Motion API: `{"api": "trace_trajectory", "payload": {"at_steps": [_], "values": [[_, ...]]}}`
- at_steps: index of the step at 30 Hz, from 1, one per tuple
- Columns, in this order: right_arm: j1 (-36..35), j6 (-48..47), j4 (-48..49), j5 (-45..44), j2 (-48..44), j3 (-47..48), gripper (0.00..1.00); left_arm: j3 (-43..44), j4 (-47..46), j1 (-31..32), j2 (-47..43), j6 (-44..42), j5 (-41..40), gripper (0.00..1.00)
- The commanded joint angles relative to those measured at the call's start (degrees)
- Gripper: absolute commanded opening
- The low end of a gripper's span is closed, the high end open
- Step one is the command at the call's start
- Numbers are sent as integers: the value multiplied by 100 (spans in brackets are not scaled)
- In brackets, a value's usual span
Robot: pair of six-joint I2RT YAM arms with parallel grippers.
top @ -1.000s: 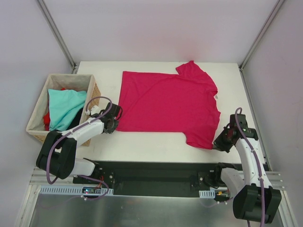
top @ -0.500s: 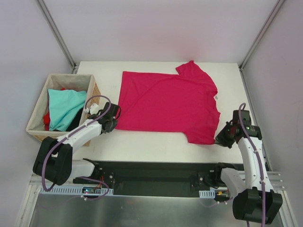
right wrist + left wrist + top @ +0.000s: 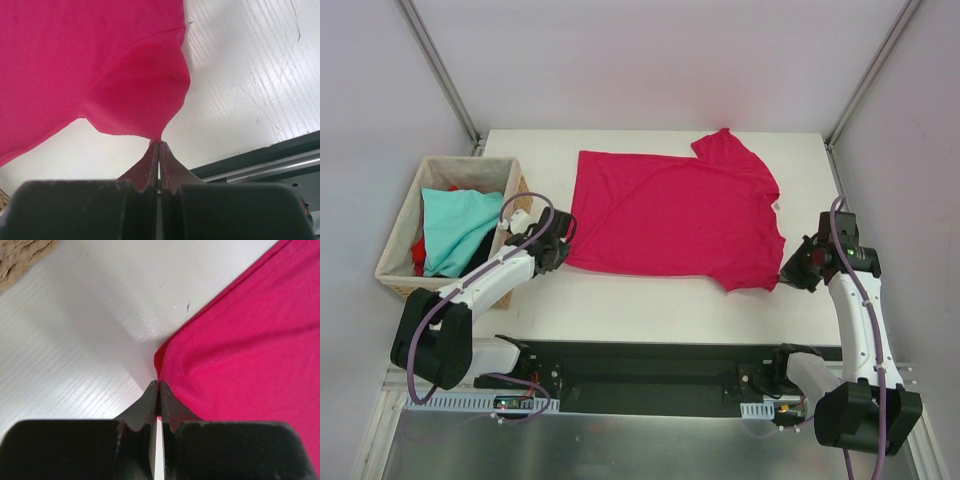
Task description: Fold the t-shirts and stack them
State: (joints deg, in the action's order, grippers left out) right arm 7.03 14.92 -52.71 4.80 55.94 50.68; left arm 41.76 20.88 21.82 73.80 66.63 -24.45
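A crimson-magenta t-shirt (image 3: 675,218) lies spread flat on the white table (image 3: 640,310). My left gripper (image 3: 558,250) is shut on its near-left hem corner (image 3: 165,352), low at the table. My right gripper (image 3: 792,270) is shut on the near-right sleeve tip (image 3: 145,100), lifted a little off the table. A light teal t-shirt (image 3: 458,225) lies on top in the wicker basket (image 3: 405,283), with a bit of a red one (image 3: 418,250) showing beneath it.
The basket stands off the table's left edge, close beside my left arm. Metal frame posts (image 3: 440,70) rise at the back corners. A black rail (image 3: 650,365) runs along the near edge.
Both grippers have moved away from the near edge, pulling the shirt's near corners with them. The right sleeve tip has moved up and right; the near hem lies straighter.
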Motion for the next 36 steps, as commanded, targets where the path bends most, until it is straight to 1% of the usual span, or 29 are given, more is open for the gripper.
{"api": "trace_trajectory", "payload": {"at_steps": [1, 5, 10, 17, 24, 28, 36], "values": [[53, -164, 41, -189, 13, 311, 0, 166, 153, 50, 20, 34, -166, 0], [80, -112, 41, -76, -4, 399, 0, 122, 170, 50, -58, 69, -113, 0], [132, -164, -20, -137, -75, 504, 1, -27, 214, 41, -296, 105, -209, 0], [229, -182, -12, -84, -40, 645, 0, 34, 258, 32, -428, 43, -289, 0], [326, -244, -161, -190, -171, 452, 0, -167, 363, 32, -568, 254, -297, 0], [378, -200, -222, -137, -294, 259, 0, -361, 469, 32, -831, 350, -359, 0], [387, -112, -626, -251, -619, 48, 0, -440, 636, 32, -1052, 412, -368, 0]]}}
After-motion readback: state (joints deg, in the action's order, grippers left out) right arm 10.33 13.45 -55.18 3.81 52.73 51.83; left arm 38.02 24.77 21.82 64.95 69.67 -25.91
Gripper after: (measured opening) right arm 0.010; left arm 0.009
